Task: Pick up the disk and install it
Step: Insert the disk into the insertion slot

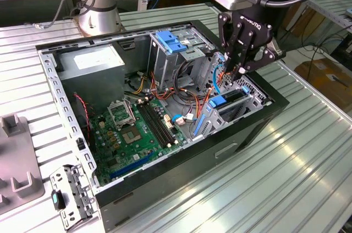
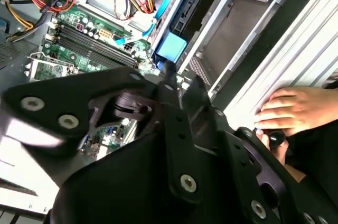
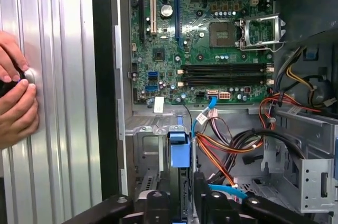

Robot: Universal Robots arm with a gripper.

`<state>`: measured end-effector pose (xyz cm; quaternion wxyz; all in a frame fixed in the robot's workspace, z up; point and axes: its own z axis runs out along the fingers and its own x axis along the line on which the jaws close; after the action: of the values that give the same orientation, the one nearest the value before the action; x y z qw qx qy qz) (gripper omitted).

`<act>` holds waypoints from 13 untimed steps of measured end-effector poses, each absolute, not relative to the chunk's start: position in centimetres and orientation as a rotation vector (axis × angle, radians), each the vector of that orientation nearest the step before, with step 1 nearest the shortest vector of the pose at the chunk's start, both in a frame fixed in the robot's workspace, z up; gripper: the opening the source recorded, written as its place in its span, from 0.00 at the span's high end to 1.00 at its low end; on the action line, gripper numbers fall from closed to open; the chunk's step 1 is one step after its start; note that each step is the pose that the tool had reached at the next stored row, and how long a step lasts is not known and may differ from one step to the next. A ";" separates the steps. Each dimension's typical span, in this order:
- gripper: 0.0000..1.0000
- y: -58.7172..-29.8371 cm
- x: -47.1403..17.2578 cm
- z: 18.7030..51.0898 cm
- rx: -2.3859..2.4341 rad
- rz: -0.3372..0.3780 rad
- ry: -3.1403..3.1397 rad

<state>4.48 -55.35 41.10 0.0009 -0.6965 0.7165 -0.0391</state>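
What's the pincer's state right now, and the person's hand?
Pincer: at the disk in the case, partly open; whether it is closing cannot be told.
Person's hand: resting on the ribbed table.

Claw [image 3: 180, 204] seemingly just above the slotted disk [image 3: 178, 152].

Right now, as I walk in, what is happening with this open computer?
A robot arm's gripper hangs over the drive bay of the open computer case. The disk, black with blue rails, stands on edge in that bay, in line with the gripper. The gripper is not holding it. A person's hand rests on the metal table beside the case.
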 end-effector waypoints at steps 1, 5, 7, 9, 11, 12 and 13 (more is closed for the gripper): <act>0.70 -55.4 4.5 40.9 -2.187 -0.123 2.250; 0.89 -55.5 4.5 39.6 -2.187 -0.123 2.250; 0.89 -55.5 4.6 39.1 -2.187 -0.123 2.249; 0.89 -55.5 4.7 38.7 -2.187 -0.123 2.250; 0.89 -55.5 4.7 38.2 -2.187 -0.123 2.250; 0.89 -55.5 4.7 37.8 -2.187 -0.122 2.249; 0.89 -55.5 4.7 37.7 -2.185 -0.118 2.248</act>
<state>4.69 -55.51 37.74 0.0022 -0.6965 0.7166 -0.0376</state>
